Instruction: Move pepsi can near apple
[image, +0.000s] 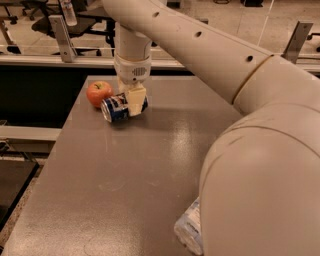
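Note:
The pepsi can (115, 108) lies on its side at the far left of the grey table (140, 170), its silver end facing me. The red-orange apple (99, 93) sits just left of it, nearly touching. My gripper (132, 102) reaches down from the cream arm and is opening to release the pepsi can, one pale finger (135, 100) across its right part. The other finger is hidden behind the can.
A clear plastic water bottle (188, 230) lies at the table's near right, partly hidden by my arm. The table's left edge runs close to the apple. Railings and office chairs stand beyond the far edge.

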